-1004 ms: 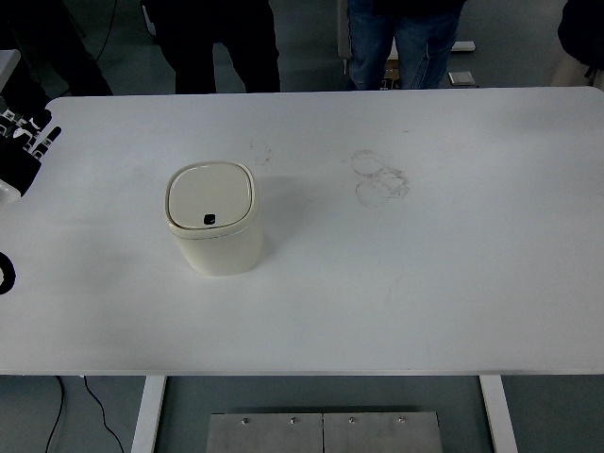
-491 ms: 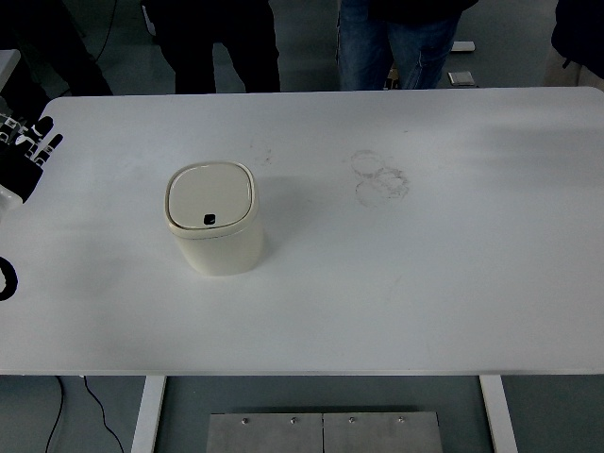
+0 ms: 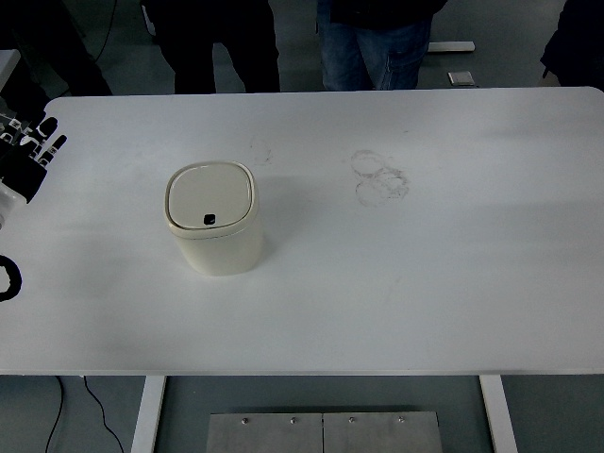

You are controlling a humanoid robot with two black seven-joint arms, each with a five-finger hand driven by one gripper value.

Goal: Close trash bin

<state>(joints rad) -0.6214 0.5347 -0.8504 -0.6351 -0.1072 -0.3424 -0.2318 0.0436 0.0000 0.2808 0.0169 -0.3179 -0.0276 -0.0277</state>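
Head view over a white worktop (image 3: 425,302). A cream trash bin (image 3: 214,232) with rounded corners stands upright on the left half of the worktop, roughly midway between the near and far edges; its lid (image 3: 210,194) lies flat and flush on the rim, closed, with a small dark mark near the lid's near edge. The left hand (image 3: 26,156) sits at the far left edge of the scene, well apart from the bin and touching nothing; its black fingers (image 3: 52,137) with pale markings are extended and slightly spread, holding nothing. A black ring-shaped part (image 3: 8,280) shows at the left edge nearer the camera, partly cut off by the frame. Faint circular smudges (image 3: 379,177) mark the worktop right of centre, toward the far side, apart from the bin. Beyond the far edge stand persons, seen only as legs: dark trousers (image 3: 217,42) at the far left and blue jeans (image 3: 370,47) near the middle. Below the near edge, the worktop's white legs (image 3: 148,413) and a grey metal plate (image 3: 323,432) on the floor are visible
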